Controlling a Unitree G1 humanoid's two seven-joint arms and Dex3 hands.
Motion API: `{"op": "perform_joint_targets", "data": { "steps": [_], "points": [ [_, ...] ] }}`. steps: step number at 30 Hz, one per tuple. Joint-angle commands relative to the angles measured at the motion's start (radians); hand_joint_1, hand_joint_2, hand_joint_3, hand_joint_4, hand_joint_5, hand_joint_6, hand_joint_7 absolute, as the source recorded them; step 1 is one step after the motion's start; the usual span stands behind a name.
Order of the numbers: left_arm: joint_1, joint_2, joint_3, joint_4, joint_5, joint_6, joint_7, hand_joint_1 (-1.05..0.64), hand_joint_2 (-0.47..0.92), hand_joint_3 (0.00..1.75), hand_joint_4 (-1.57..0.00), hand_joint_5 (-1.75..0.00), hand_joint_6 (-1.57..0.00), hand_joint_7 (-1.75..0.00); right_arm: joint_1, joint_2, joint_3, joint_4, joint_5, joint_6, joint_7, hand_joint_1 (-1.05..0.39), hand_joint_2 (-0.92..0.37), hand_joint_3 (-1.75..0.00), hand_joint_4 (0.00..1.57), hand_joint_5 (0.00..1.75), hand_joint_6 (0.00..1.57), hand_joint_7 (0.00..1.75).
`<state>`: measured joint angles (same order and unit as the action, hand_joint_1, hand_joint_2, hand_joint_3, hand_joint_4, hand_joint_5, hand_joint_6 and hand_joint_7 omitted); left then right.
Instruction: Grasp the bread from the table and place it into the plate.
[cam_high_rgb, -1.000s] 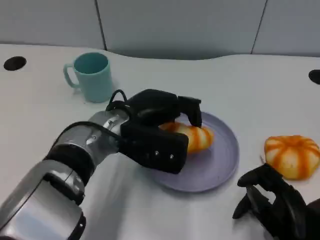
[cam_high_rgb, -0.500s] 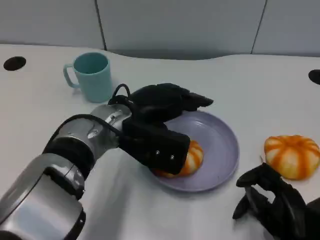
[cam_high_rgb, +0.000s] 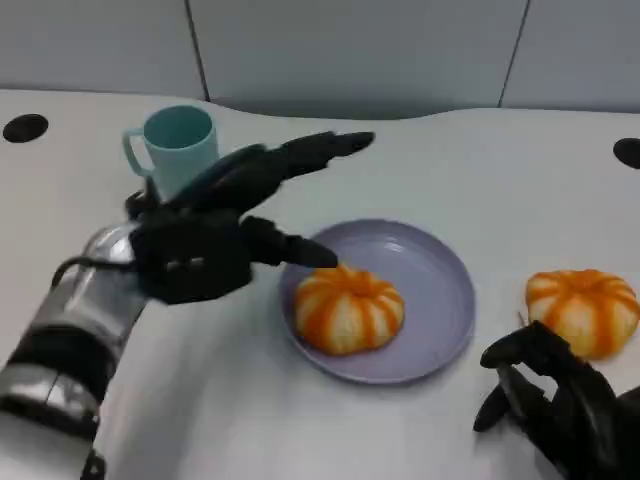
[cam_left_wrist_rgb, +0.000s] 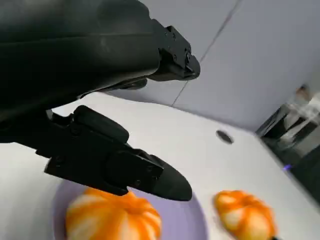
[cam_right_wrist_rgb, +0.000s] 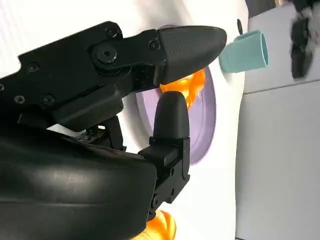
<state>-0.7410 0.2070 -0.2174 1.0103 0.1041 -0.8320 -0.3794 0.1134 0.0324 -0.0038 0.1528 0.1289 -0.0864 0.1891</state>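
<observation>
Bread (cam_high_rgb: 348, 309) is down in the plate (cam_high_rgb: 440, 262), sitting toward the plate's near-left part, inside the rim. Nothing touching it. Left hand (cam_high_rgb: 215, 235) is released, fingers apart and holding nothing, up over the table by the plate's left edge, between plate and cup (cam_high_rgb: 173, 150). One finger points at the bread from just beside it; I can't tell if there's a gap at the tip, but it isn't gripping.

Second bread (cam_high_rgb: 573, 309) sits on the table right of the plate, well clear of it. Right hand (cam_high_rgb: 555, 395) rests near it at the table's front; fingers look curled in, but I can't tell if it's clenched.

My read: place step looks finished, retreat is what's in hand. To do that cleanly I'd lift the left hand straight up first, then pull back toward the body. A sideways sweep risks clipping the cup or dragging the low finger across the bread and nudging it over the rim. Keep the fingers spread until clear of the plate. Right hand stays parked.
</observation>
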Motion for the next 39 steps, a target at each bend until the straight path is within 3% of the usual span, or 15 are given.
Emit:
{"op": "perform_joint_targets", "data": {
  "steps": [1,2,3,5,6,8,13,19,30,39],
  "points": [
    [0.156,0.003,0.119,-0.183,-0.228,0.073,-0.129,-0.51,0.92,0.02,-0.29,-0.99,-0.61,-0.09,-0.013,-0.013,-0.018,0.017,0.007,-0.008,0.002,-0.27,-0.92,-0.28,0.56,1.75,0.33,1.75],
    [0.205,-0.003,0.149,-0.242,-0.283,0.109,-0.136,-0.5,0.92,0.02,-0.32,-1.08,-0.66,-0.12,-0.014,-0.014,-0.019,0.022,0.006,-0.012,0.003,-0.28,-0.92,-0.28,0.56,1.75,0.33,1.75],
    [0.248,-0.009,0.174,-0.297,-0.326,0.142,-0.137,-0.49,0.92,0.03,-0.31,-1.28,-0.65,-0.35,-0.016,-0.015,-0.021,0.026,0.005,-0.014,0.004,-0.28,-0.92,-0.28,0.56,1.75,0.34,1.75],
    [0.341,-0.018,0.219,-0.406,-0.396,0.219,-0.126,-0.47,0.92,0.04,-0.29,-1.58,-0.33,-1.23,-0.018,-0.015,-0.022,0.029,0.005,-0.012,0.005,-0.28,-0.92,-0.28,0.55,1.75,0.34,1.75],
    [0.382,-0.02,0.236,-0.455,-0.421,0.256,-0.119,-0.47,0.92,0.05,-0.32,-1.66,-0.28,-1.46,-0.02,-0.014,-0.023,0.029,0.005,-0.009,0.004,-0.28,-0.92,-0.28,0.55,1.75,0.34,1.75],
    [0.449,-0.02,0.266,-0.536,-0.464,0.332,-0.115,-0.45,0.92,0.06,-0.37,-1.73,-0.25,-1.67,-0.022,-0.013,-0.024,0.031,0.005,-0.008,0.003,-0.28,-0.92,-0.28,0.55,1.75,0.34,1.75],
    [0.587,-0.019,0.345,-0.669,-0.573,0.528,-0.126,-0.34,0.92,0.09,-0.59,-1.75,-0.4,-1.74,-0.024,-0.017,-0.03,0.037,0.004,-0.007,0.002,-0.28,-0.91,-0.29,0.57,1.75,0.35,1.75],
    [0.683,-0.015,0.402,-0.703,-0.627,0.663,-0.158,-0.24,0.92,0.1,-0.64,-1.75,-0.46,-1.75,-0.013,-0.023,-0.033,0.019,0.013,0.001,0.017,-0.27,-0.91,-0.3,0.59,1.75,0.35,1.75],
    [0.7,0.0,0.385,-0.592,-0.462,0.642,-0.149,-0.24,0.89,0.06,-0.79,-1.75,-0.63,-1.75,0.016,-0.039,-0.05,-0.026,0.012,0.021,0.007,-0.28,-0.92,-0.29,0.52,1.75,0.3,1.75],
    [0.689,-0.017,0.402,-0.555,-0.454,0.646,-0.163,-0.18,0.87,0.06,-0.8,-1.75,-0.62,-1.75,0.019,-0.036,-0.051,-0.02,0.01,0.011,0.008,-0.27,-0.92,-0.3,0.52,1.75,0.28,1.75]
  ]
}}
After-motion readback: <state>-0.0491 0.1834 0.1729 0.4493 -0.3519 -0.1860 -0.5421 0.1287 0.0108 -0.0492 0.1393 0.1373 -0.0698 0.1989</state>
